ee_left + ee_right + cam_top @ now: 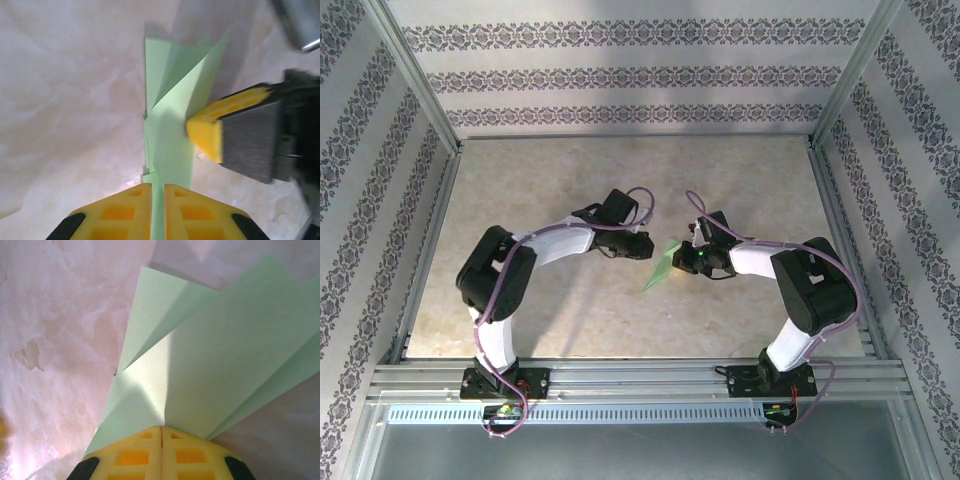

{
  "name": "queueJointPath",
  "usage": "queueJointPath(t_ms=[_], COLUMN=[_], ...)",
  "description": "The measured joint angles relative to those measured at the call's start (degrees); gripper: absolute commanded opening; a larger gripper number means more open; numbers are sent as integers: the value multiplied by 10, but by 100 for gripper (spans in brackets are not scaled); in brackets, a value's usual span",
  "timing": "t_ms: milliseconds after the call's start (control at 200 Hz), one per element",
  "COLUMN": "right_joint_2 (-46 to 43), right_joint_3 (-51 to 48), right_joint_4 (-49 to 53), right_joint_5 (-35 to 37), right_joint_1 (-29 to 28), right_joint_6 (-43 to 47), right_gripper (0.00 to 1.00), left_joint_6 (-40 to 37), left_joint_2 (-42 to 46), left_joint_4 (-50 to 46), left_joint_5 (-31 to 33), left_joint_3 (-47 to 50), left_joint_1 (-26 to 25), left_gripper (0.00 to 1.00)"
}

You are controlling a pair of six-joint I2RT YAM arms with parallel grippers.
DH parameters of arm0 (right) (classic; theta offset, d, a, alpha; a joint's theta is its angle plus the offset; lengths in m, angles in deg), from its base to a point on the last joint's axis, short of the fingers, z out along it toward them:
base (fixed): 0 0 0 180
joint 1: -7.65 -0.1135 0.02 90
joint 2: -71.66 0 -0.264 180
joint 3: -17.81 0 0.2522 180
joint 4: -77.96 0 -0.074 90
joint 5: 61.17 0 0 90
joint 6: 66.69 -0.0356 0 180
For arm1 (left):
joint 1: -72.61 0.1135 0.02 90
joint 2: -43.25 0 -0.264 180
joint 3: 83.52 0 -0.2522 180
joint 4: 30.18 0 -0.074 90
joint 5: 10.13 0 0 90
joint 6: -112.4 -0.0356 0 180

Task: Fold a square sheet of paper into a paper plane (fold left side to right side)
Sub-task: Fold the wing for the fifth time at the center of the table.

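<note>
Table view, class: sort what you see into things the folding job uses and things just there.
Job:
- pale green folded paper plane
- left gripper
- right gripper

Just there:
- beige marbled table
- patterned wallpaper walls

Was a pale green paper plane (663, 267), half folded into layered flaps, held tilted by the right gripper mid-worktop, creases sharp, totally unmarked.

No readable text — no labels, no numbers.

one paper plane (663, 266), two hands, left hand (642, 245), right hand (686, 259)
</note>
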Motion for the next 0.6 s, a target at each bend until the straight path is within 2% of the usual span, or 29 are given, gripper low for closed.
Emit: queueJointPath(t_ms=[105,250,400,600], right_joint_2=[0,0,0,0], right_joint_3=[0,0,0,0], right_joint_4=[0,0,0,0], right_joint_5=[0,0,0,0], right_joint_1=[0,0,0,0], right_joint_6=[0,0,-1,-1], right_gripper=[0,0,0,0], left_joint_6=[-4,8,30,43], left_joint_2=[45,80,66,15], left_joint_4=[-14,-17,-17,-18], left_joint_5=[-5,-57,-105,-124], left_joint_3=[0,5,6,6], left_joint_1=[3,-1,-23,-43], left_gripper=[5,2,1,0])
